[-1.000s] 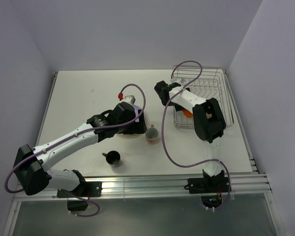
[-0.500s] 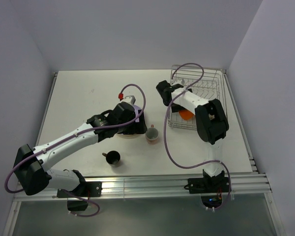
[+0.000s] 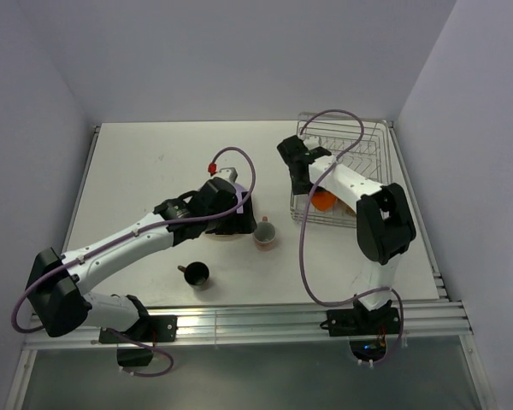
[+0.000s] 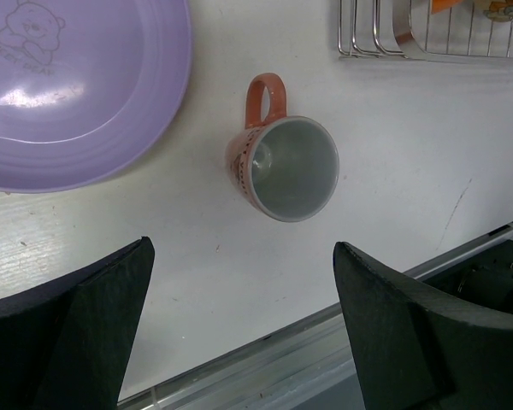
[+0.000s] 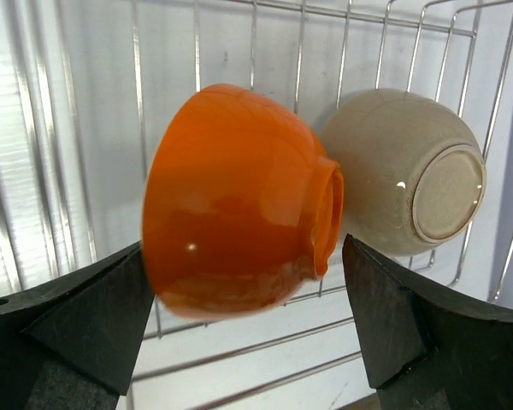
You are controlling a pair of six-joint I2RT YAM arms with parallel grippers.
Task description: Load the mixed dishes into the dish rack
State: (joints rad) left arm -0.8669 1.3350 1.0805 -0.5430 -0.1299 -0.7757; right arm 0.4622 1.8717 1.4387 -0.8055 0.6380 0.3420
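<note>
The orange bowl [image 5: 235,231] lies on its side in the dish rack [image 5: 68,154], beside the white bowl [image 5: 402,171], whose foot faces the camera. My right gripper [image 5: 244,248] is open, one finger on each side of the orange bowl. From above, that gripper [image 3: 312,184] hangs over the rack's [image 3: 363,154] left end. My left gripper [image 4: 241,248] is open and empty above bare table near the pink mug [image 4: 286,162], with the lilac plate [image 4: 77,94] to its left. The wrist hides most of the plate in the top view. The black cup [image 3: 197,273] sits nearer the front edge.
A metal rail [image 3: 265,320] runs along the table's near edge, and it shows just below the left fingers in the left wrist view. Purple cables [image 3: 303,248] loop over the table between mug and rack. Walls close in the left, back and right sides.
My right gripper has opened and the orange bowl now rests in the rack. The rack has slid a little left and the right elbow has swung right. The left arm has hardly moved.
</note>
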